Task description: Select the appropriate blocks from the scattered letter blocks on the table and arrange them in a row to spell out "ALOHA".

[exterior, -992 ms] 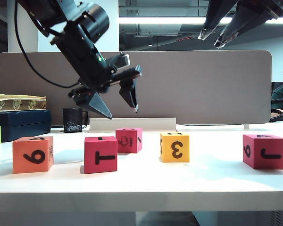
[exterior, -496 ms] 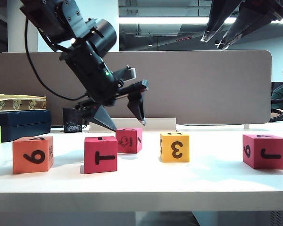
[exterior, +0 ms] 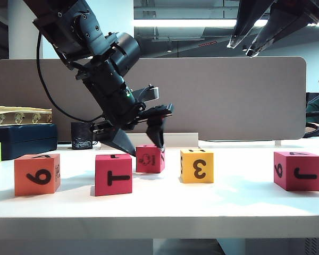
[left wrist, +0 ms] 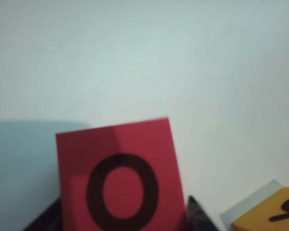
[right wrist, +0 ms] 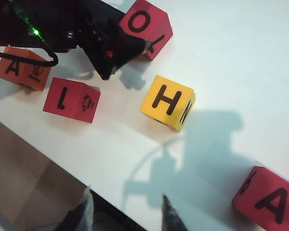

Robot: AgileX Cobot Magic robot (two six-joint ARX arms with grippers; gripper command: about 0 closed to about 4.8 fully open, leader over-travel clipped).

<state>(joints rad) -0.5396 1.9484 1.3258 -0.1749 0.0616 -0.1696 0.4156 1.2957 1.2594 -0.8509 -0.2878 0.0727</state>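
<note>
- Along the front of the white table (exterior: 159, 212), the orange block (exterior: 37, 174) is sitting at the left. It is showing a 6 toward the exterior camera, and the right wrist view is showing an A on its top.
- Just to its right, the crimson T block (exterior: 113, 175) is standing square to the table edge. The T on its front is lying on its side, and its top is bearing an L with a rabbit drawing on a neighbouring face.
- Slightly farther back, the yellow block (exterior: 196, 166) is showing a 3 in front and an H on top.
- Far off to the right, the right-hand crimson block (exterior: 297, 170) is showing a J and a 6, with an A on top.
- Behind the T block, the crimson O block (exterior: 150, 158) is resting on the table with its O facing up. All the blocks are cubes, so none is showing a long axis.
- The left gripper (exterior: 143, 144) is pointing steeply down and straddling the O block. Its jaws are standing wide, one on each side; whether they are pressing it, I cannot tell.
- The right gripper (exterior: 241, 48) is hanging high at the upper right, with its jaws apart and holding nothing.
- Beyond, a black mug (exterior: 82, 135) is standing before a grey partition (exterior: 228, 95).
</note>
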